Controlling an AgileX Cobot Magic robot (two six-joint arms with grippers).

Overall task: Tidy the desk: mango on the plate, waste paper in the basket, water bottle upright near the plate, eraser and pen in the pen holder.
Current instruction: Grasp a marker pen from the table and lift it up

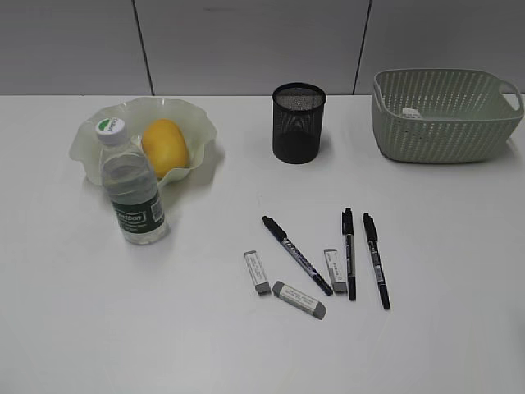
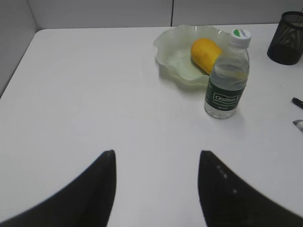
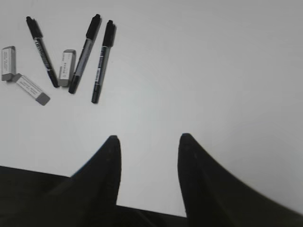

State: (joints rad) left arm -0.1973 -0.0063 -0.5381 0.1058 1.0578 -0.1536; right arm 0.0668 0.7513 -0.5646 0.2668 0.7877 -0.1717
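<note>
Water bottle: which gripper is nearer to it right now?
Left. The left gripper faces the water bottle, which stands ahead and to its right. The right gripper sees only pens and erasers.

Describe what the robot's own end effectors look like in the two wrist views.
Only the fingers show. The left end effector has two matte black, smooth fingers, broad at the bottom edge and curving to rounded tips; the right-hand finger carries a few tiny pale specks. The right end effector looks the same, plain black. No cables or markings are visible; the arms are out of view.
</note>
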